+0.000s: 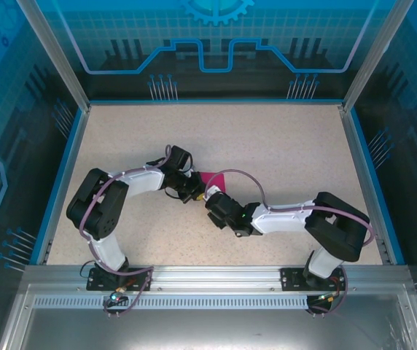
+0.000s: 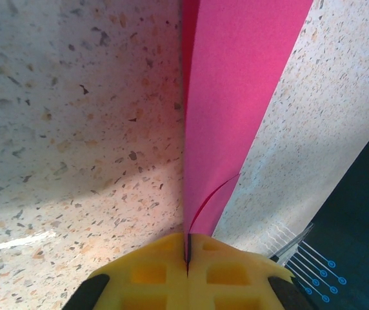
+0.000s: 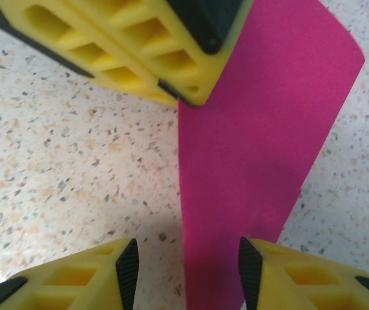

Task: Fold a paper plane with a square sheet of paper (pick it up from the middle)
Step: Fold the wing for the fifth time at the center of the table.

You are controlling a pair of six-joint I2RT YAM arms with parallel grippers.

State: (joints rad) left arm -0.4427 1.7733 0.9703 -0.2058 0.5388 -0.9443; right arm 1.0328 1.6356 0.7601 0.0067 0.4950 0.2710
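Note:
The magenta-pink sheet of paper (image 1: pixel 213 179) lies mid-table, folded into a broad piece with layered edges (image 2: pixel 236 97). My left gripper (image 2: pixel 188 248) is shut on one end of it, and the paper runs straight out from between its yellow fingers (image 3: pixel 139 51). From above, my left gripper (image 1: pixel 192 192) sits at the paper's near-left corner. My right gripper (image 3: pixel 188 265) faces it from the other end, open. The paper's left edge lies between its black pads, which stand apart and do not pinch it. From above, my right gripper (image 1: pixel 210 207) is just in front of the paper.
The speckled beige tabletop (image 1: pixel 281 153) stretches free to the back and to both sides. Blue-edged enclosure walls (image 1: pixel 354 146) border it. Both arms bend inward, so their wrists crowd together at mid-table.

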